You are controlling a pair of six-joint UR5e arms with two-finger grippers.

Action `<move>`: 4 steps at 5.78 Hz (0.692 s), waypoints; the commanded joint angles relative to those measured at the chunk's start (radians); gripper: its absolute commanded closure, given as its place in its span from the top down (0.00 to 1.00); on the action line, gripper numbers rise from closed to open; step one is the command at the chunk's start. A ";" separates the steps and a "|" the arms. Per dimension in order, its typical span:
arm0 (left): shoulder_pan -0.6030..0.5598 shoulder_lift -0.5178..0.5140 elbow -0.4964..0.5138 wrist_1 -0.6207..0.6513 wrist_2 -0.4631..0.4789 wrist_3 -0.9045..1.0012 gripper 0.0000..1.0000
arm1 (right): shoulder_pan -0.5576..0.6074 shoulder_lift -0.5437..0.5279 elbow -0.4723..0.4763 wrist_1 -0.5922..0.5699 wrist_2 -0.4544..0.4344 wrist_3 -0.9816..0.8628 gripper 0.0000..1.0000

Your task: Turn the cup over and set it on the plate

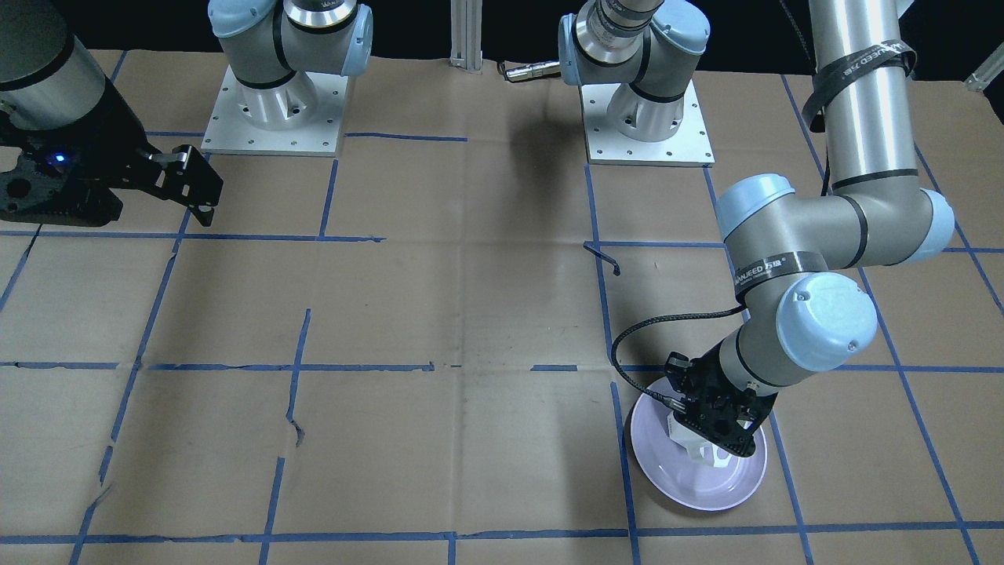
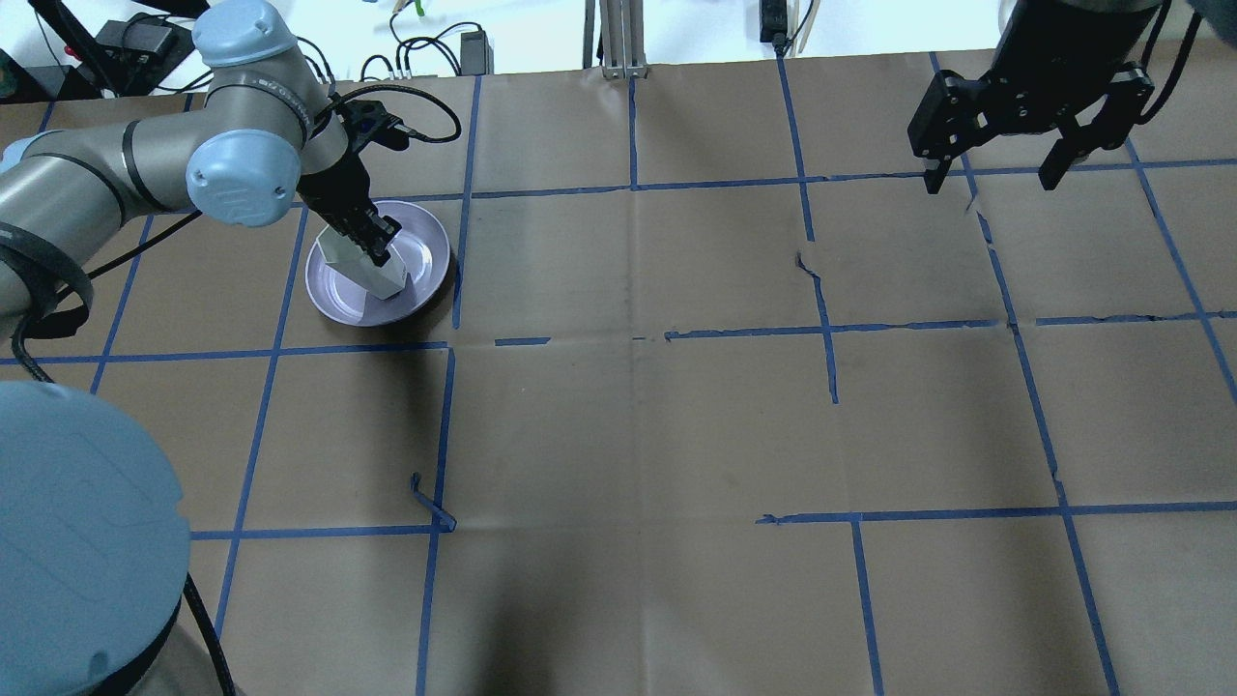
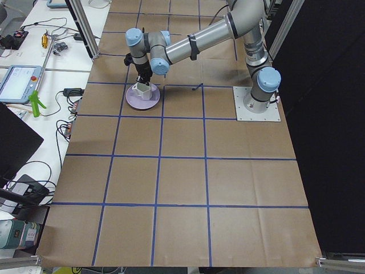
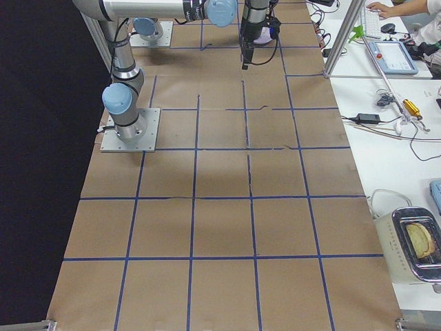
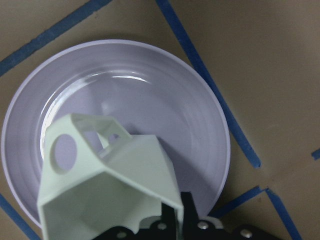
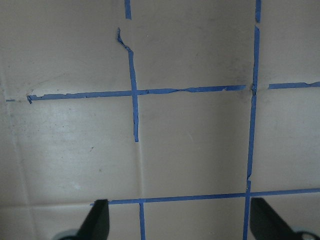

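The white faceted cup [image 5: 105, 185] is mouth up, its squared handle pointing away from the wrist camera. My left gripper [image 2: 372, 237] is shut on the cup's wall [image 2: 377, 274] and holds it low over the middle of the pale lavender plate [image 2: 333, 290]. I cannot tell whether the cup's base touches the plate. Cup [image 1: 694, 441] and plate [image 1: 682, 482] also show in the front view, and cup [image 3: 142, 89] and plate [image 3: 137, 104] in the left side view. My right gripper [image 2: 995, 164] is open and empty, high over the far right of the table.
Brown paper with a blue tape grid covers the table [image 2: 638, 406]. The two arm bases [image 1: 271, 110] [image 1: 647, 114] stand on metal plates at the robot's edge. A loose curl of tape [image 2: 430, 503] sticks up nearer the robot than the plate.
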 commanded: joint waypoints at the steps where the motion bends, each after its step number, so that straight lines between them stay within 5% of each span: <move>1: 0.000 -0.004 0.000 0.001 -0.001 -0.001 0.99 | 0.000 0.000 0.000 0.000 0.000 0.000 1.00; 4: -0.032 0.064 0.031 -0.018 -0.010 -0.199 0.99 | 0.000 0.000 0.000 0.000 0.000 0.000 1.00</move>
